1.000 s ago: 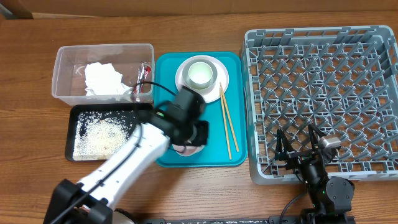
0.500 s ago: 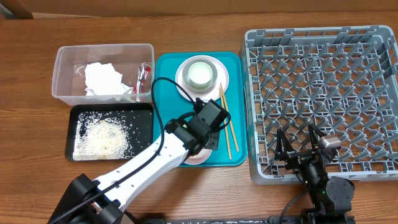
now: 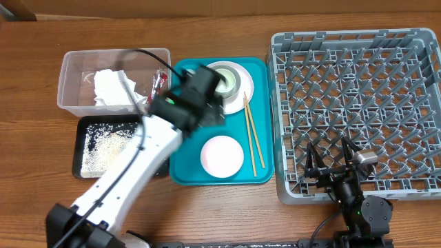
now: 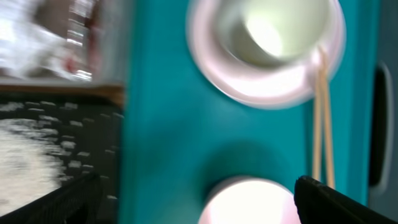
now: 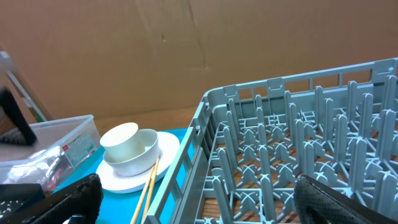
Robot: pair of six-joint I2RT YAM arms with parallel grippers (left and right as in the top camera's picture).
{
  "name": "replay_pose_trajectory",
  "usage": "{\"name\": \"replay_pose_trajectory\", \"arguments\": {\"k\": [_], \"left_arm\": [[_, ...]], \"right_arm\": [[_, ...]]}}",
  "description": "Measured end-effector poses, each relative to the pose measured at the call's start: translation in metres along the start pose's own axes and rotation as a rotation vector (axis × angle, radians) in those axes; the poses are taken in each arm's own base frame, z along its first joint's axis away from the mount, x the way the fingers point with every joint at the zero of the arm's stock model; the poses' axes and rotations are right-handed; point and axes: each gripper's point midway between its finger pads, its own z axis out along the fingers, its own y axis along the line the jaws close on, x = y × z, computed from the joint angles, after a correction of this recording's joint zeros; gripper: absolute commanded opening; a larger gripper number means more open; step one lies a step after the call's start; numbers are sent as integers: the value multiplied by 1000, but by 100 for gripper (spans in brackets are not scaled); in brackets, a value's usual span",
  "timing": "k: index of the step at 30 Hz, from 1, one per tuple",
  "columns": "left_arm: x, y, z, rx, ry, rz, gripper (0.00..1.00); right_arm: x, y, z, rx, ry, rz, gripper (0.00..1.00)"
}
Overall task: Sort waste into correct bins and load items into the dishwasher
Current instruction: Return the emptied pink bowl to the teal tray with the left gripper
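My left gripper (image 3: pixel 209 112) hangs open and empty over the teal tray (image 3: pixel 186 148), between the white plate (image 3: pixel 244 98) and a lone white bowl (image 3: pixel 222 155). The blurred left wrist view has that bowl (image 4: pixel 249 202) low between my fingers (image 4: pixel 339 202), clear of both. The plate carries a bowl with a small cup (image 3: pixel 222 80) in it. Chopsticks (image 3: pixel 249 134) lie along the tray's right side. A clear tub (image 3: pixel 76 76) holds tissue (image 3: pixel 114 86) and a red wrapper (image 3: pixel 160 81). The black tray (image 3: pixel 81 124) holds rice grains (image 3: pixel 103 146). My right gripper (image 3: pixel 334 163) stands open over the near left corner of the grey dish rack (image 3: pixel 358 83).
The right wrist view shows the rack's pegs (image 5: pixel 298 137), the stacked plate, bowl and cup (image 5: pixel 130 149) and the chopsticks (image 5: pixel 148 190) past the rack wall. Bare wooden table (image 3: pixel 41 200) surrounds everything. A brown cardboard wall (image 5: pixel 186 50) stands behind.
My left gripper opened and let go of the white bowl, which now rests on the teal tray. The left arm pulled back toward the plate. The right arm has not moved.
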Motion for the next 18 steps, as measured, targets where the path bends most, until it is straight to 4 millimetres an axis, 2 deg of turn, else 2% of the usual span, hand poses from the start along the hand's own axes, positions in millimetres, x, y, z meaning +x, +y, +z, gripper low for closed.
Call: {"name": "replay_pose_trajectory", "arguments": {"k": [3,6,9,13,18], "left_arm": [[-25,45,-6,-106,-34,-91,100],[-31,89,-4,-201,-28,-170,100],[-38,123,-3,-264,-34,-242,100],[-40,145,-3,-304,-38,-288,100],[-41,150,-3,-314,-39,-300,100]], "right_arm": [[0,0,0,0,0,0,100],[0,0,0,0,0,0,100],[0,0,0,0,0,0,100],[0,0,0,0,0,0,100],[0,0,0,0,0,0,100]]}}
